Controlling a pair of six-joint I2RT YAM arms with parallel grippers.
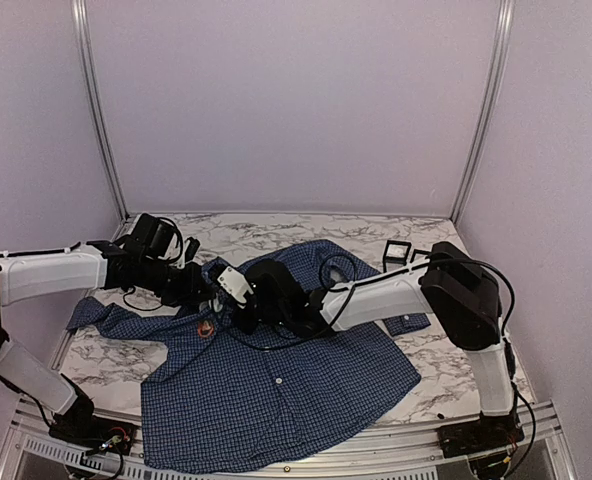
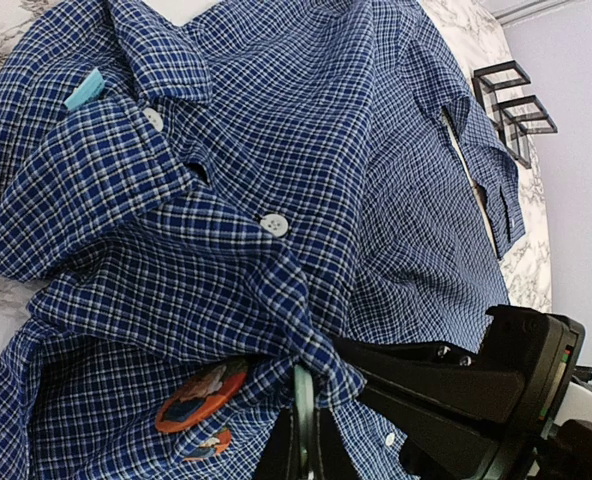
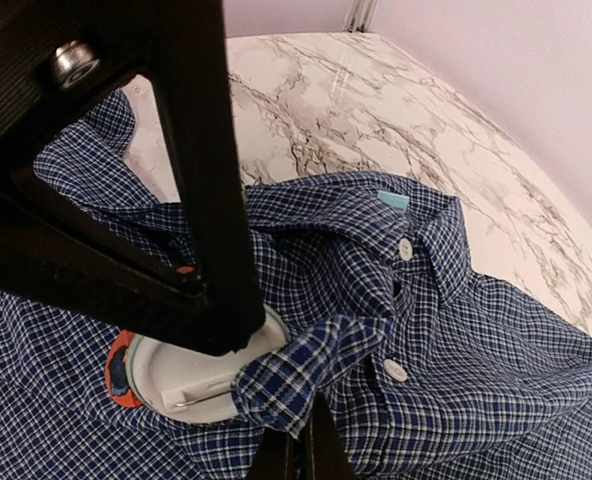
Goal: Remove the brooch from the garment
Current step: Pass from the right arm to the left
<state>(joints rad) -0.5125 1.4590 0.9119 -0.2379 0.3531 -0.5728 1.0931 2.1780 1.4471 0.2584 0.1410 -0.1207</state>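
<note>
Lying front-up on the marble counter (image 1: 306, 228): the garment (image 1: 276, 380), a dark blue small-check shirt, collar toward the far side, hem toward the arm bases, sleeves out left and right. Both arms reach in over the chest and meet there.

Brooch (image 2: 200, 396): round, orange rim, picture on its face. It sits on the chest just beside the button placket, on the left arm's side of it in the top view. The right wrist view shows its white back with a metal pin bar across.

Left gripper (image 2: 301, 432): jaws narrow, nearly together, with a bunched fold of the garment pinched at the tips, just beside the brooch.

Right gripper (image 3: 298, 448): jaws also narrow, clamped on a knot of the same checked cloth, right against the brooch's edge.

Each wrist view shows the other gripper's black truss finger coming to that fold. In the right wrist view the left finger's tip sits over the rim of the brooch's back. The fold is raised and the cloth around it is wrinkled.

A white button (image 2: 273, 224) sits on the placket above the fold, and a light blue tag (image 2: 84, 88) is in the collar. Two small black wire frames (image 1: 397, 252) stand on the counter at far right, beyond the right sleeve, well apart from the brooch.
</note>
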